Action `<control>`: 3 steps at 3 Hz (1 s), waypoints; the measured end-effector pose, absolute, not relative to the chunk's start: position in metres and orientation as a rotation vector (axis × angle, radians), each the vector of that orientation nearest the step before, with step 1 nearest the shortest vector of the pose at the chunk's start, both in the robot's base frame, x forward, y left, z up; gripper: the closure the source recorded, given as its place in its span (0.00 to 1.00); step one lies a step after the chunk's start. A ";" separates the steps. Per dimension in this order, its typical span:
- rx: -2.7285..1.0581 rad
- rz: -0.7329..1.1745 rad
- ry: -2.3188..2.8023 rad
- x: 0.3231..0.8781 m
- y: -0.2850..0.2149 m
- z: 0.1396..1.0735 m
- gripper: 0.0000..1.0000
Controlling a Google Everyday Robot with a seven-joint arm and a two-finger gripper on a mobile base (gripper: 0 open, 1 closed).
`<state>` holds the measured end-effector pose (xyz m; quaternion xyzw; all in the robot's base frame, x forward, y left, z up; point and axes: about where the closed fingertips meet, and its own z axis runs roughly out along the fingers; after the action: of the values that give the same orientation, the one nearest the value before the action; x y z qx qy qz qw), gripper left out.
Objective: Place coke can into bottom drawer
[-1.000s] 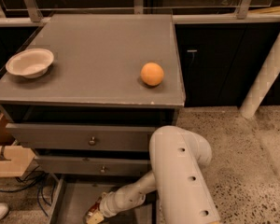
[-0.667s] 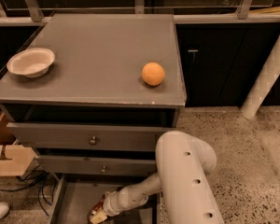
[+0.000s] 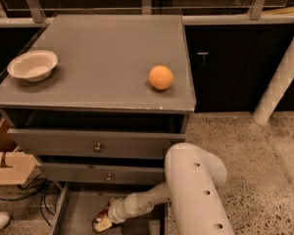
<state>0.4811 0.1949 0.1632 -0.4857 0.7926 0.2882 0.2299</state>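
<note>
Arm (image 3: 196, 180) drifted right; claw (image 3: 103, 223) in bottom drawer (image 3: 78, 214) apparently grips coke can (image 3: 105, 211), long axis slanting front-left.

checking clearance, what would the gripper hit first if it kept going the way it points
The gripper, low inside the bottom drawer, points down and left with the coke can at its tip. Going straight on, it would probably meet the drawer's floor first, though depth is unclear.

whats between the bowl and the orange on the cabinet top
Nothing: bare grey cabinet top between bowl and orange, camera view. The hand is down in the bottom drawer.
</note>
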 end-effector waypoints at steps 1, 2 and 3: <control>-1.336 0.793 2.181 0.481 0.195 0.163 0.77; -1.336 0.793 2.181 0.481 0.195 0.163 0.46; -1.336 0.793 2.181 0.481 0.195 0.163 0.21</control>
<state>0.4810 0.1949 0.1631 -0.4857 0.7926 0.2882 0.2298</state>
